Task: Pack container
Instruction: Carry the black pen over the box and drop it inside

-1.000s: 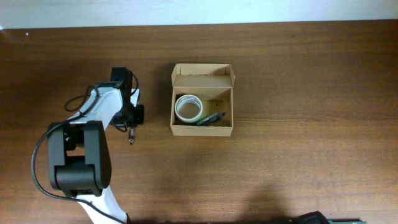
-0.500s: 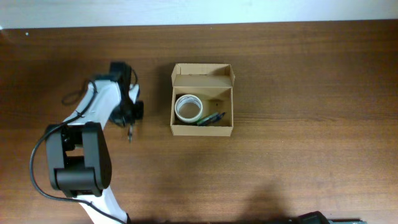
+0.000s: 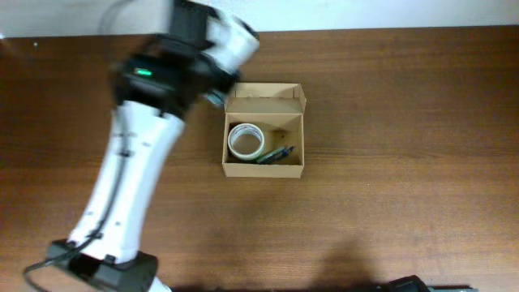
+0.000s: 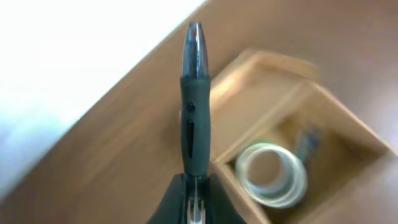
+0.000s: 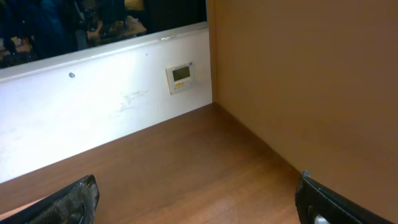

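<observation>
The container (image 3: 263,169), a small tan cardboard box with its flap lid standing open at the far side, sits mid-table. Inside lie a roll of clear tape (image 3: 245,140) and a dark pen (image 3: 276,154). My left gripper (image 3: 213,96) hangs just off the box's far left corner, mostly hidden under its wrist. In the left wrist view that gripper (image 4: 196,194) is shut on a dark pen with a grey metallic tip (image 4: 194,106), which points away over the box's edge; the container (image 4: 261,93) and tape roll (image 4: 272,174) lie blurred below. My right gripper (image 5: 199,208) is open and holds nothing.
The left arm (image 3: 134,186) stretches diagonally from the table's front left edge to the box. A white wall (image 5: 106,106) with a small thermostat (image 5: 181,76) borders the table in the right wrist view, beside a tan panel (image 5: 311,81).
The left arm has swung up from the table left of the box to the box's far left corner, carrying the pen. The box and its contents have not moved.
</observation>
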